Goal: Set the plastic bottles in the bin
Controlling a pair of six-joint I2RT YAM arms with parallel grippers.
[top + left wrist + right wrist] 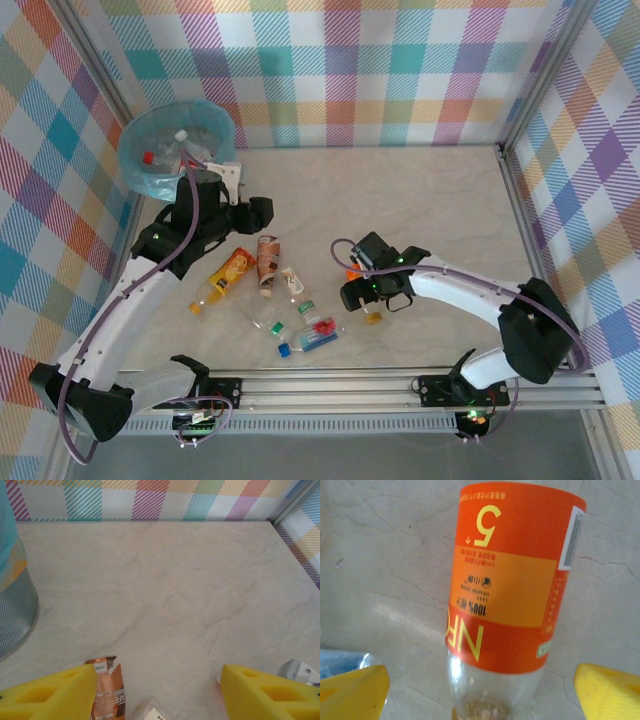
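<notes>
Right gripper point(480, 690) straddles orange-labelled bottle point(510, 580); label reads "NFC", "100%", "5".

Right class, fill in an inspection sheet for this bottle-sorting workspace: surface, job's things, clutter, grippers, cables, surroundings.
Surface: pale marbled table, no spills seen.
Job's things: bin at the far left with a blue liner, bottles inside; several loose bottles lying near the front middle.
Clutter: nothing seen.
Grippers: left gripper open, with a brown-labelled bottle by one finger; right gripper open, its fingers on either side of an orange-labelled bottle, with gaps on both sides.
Cables: purple cable running along each arm, not snagged on any bottle.
Surroundings: checked cloth walls, metal frame rail.
</notes>
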